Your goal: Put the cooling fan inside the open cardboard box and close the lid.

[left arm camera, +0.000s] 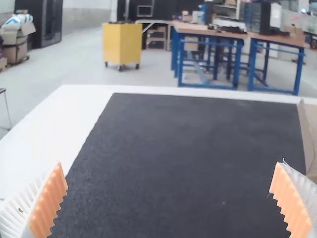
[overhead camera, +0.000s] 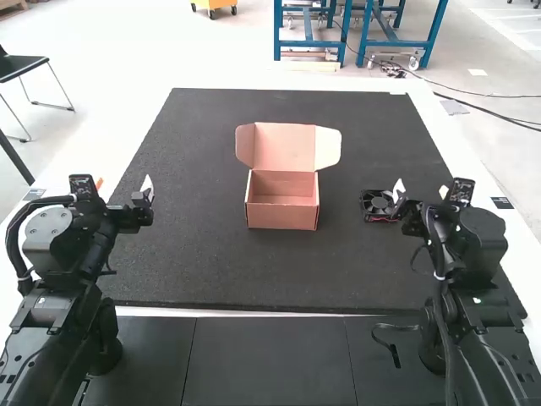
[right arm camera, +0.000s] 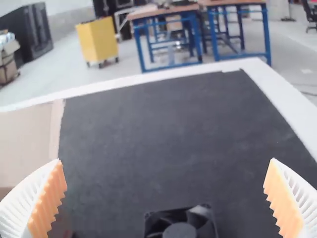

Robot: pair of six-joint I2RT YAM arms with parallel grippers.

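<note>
We see the fan [overhead camera: 378, 204] lying on the black mat [overhead camera: 194, 254], right of the open box [overhead camera: 282, 200] and apart from it. Our right gripper [right arm camera: 164, 166] hangs spread wide well above the table, grasping nothing. Our left gripper [left arm camera: 168, 168] is likewise released, over the mat's left side.

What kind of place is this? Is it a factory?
Probably a workshop or robot lab, not a home. Blue workbenches and a yellow cart on wheels stand in a big open room, and the left robot arm and right robot arm sit at a black mat.
</note>
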